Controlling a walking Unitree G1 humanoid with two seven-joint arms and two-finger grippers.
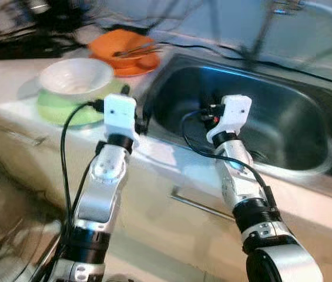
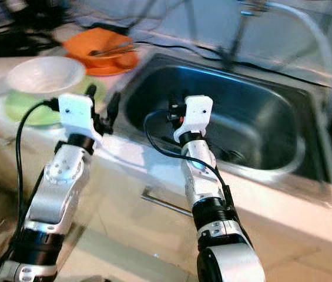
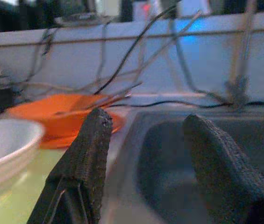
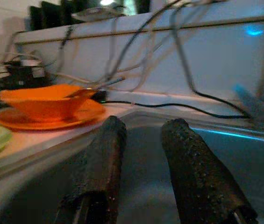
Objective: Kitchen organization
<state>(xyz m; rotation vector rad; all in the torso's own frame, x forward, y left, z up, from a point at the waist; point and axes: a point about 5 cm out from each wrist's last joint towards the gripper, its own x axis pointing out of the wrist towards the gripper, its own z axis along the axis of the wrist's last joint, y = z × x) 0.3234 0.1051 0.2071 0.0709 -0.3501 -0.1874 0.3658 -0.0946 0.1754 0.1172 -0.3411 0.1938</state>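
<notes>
Silver arms reach up from below, both over the counter's front edge. The left gripper (image 3: 143,154) hangs at the sink's (image 1: 307,164) left rim, fingers spread wide and empty. The right gripper (image 4: 143,154) sits over the basin, fingers parted with a narrower gap, nothing between them. Just left of the left gripper a white bowl (image 1: 74,76) rests upright on a green plate (image 1: 60,111). Farther back, at the sink's far left corner, an orange bowl (image 1: 118,44) stands on an orange plate (image 1: 133,67), with what look like chopsticks (image 1: 135,51) lying across it, long axis running left-right. The left arm is nearer to all the dishes, I'd say.
</notes>
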